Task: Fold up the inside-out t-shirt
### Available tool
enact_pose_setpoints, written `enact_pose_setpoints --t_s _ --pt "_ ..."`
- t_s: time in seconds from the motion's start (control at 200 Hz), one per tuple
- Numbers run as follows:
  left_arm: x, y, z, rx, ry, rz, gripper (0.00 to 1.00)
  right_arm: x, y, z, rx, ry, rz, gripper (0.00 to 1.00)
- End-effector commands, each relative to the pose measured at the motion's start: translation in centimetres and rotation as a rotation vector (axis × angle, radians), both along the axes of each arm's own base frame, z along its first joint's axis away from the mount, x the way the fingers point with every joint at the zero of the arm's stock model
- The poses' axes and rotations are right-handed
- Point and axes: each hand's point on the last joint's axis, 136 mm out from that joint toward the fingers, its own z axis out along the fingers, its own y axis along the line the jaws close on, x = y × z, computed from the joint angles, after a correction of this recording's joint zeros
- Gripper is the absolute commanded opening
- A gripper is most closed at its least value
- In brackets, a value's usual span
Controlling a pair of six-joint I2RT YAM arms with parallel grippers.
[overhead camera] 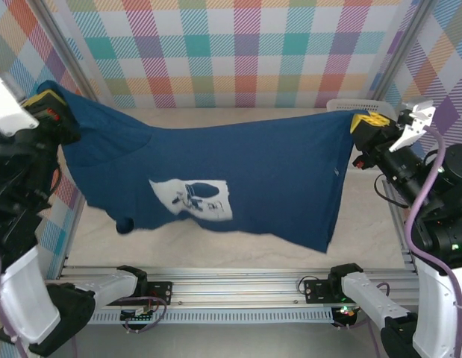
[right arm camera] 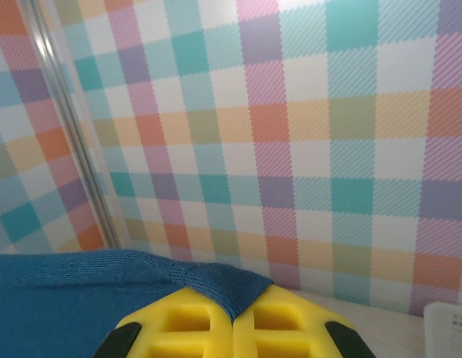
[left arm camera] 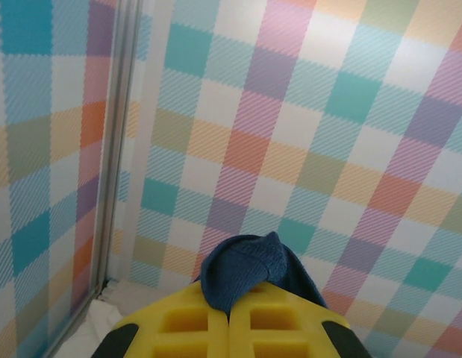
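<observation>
T-shirt: a dark blue t-shirt (overhead camera: 245, 168) hangs spread out in the air above the counter (overhead camera: 369, 231), stretched between the two grippers, its top edge running from the far left corner across to the right side.
Shirt hang: the cloth sags in the middle; the lower edge dips lowest near the right, and a sleeve droops at the lower left.
Print: a white print (overhead camera: 192, 198) shows on the side facing the camera.
Left gripper: the left gripper (overhead camera: 45, 103) is clamped tight on a corner of the shirt; in the wrist view its yellow fingers (left arm camera: 178, 324) meet, with a bunch of blue cloth (left arm camera: 242, 272) sticking out between them.
Right gripper: the right gripper (overhead camera: 363, 124) is pinched closed on the other top corner; in the wrist view the blue fabric (right arm camera: 81, 298) runs off to the left from its yellow fingers (right arm camera: 286, 321).
Surroundings: checked walls (overhead camera: 238, 45) on three sides, a white basket (overhead camera: 355, 104) at the far right, a metal rail (overhead camera: 238, 287) along the near edge.
</observation>
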Motion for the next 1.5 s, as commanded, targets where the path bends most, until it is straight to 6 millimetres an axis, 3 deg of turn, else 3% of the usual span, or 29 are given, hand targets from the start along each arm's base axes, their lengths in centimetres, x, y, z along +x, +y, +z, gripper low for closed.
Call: enact_pose_setpoints --t_s 0.0,0.215,0.385,0.525,0.675,0.785,0.855,0.95,1.05,1.065,1.15,1.225,1.365,1.445,1.495 --pt "5.2 -0.6 -1.6 0.073 0.090 0.046 0.00 4.5 -0.2 -1.6 -0.040 0.040 -0.062 0.00" --pt "14.9 -1.8 -3.8 0.085 0.170 0.043 0.00 14.3 1.0 -4.0 -0.078 0.081 -0.100 0.00" --pt "20.4 -1.4 -3.0 0.023 0.127 -0.009 0.00 20.8 2.0 -2.4 -0.099 0.047 -0.108 0.00" --pt "21.2 -1.7 -0.4 -0.032 0.014 -0.083 0.00 23.2 2.8 0.8 -0.089 -0.004 -0.089 0.00" --pt "19.4 -2.3 2.7 -0.060 -0.090 -0.166 0.00 23.5 3.6 3.8 -0.080 -0.042 -0.046 0.00" --pt "17.5 -2.9 3.9 -0.052 -0.116 -0.217 0.00 23.3 3.8 4.0 -0.089 -0.033 -0.029 0.00" --pt "16.8 -3.9 3.3 -0.061 -0.086 -0.278 0.00 23.2 3.8 2.7 -0.114 0.004 -0.028 0.00" --pt "16.5 -6.3 0.2 -0.115 0.014 -0.414 0.00 22.9 3.3 -0.7 -0.174 0.087 -0.052 0.00" --pt "15.7 -8.5 -6.4 -0.200 0.168 -0.515 0.00 22.0 1.9 -6.4 -0.241 0.191 -0.105 0.00" --pt "14.9 -8.8 -6.9 -0.207 0.171 -0.532 0.00 21.7 1.7 -7.3 -0.247 0.205 -0.112 0.00" --pt "12.0 -10.5 -13.8 -0.281 0.285 -0.606 0.00 20.1 0.4 -14.1 -0.261 0.337 -0.148 0.00" --pt "8.7 -11.9 -21.6 -0.330 0.452 -0.657 0.00 18.3 -0.4 -20.5 -0.252 0.460 -0.168 0.00" --pt "2.8 -12.3 -35.4 -0.441 0.744 -0.633 0.00 14.9 -0.6 -32.1 -0.154 0.772 -0.170 0.00" --pt "1.0 -12.2 -41.1 -0.514 0.859 -0.590 0.00 13.3 -0.3 -37.1 -0.068 0.928 -0.154 0.00" --pt "0.3 -12.3 -43.4 -0.540 0.914 -0.573 0.00 12.5 0.1 -39.6 -0.011 1.014 -0.134 0.00"
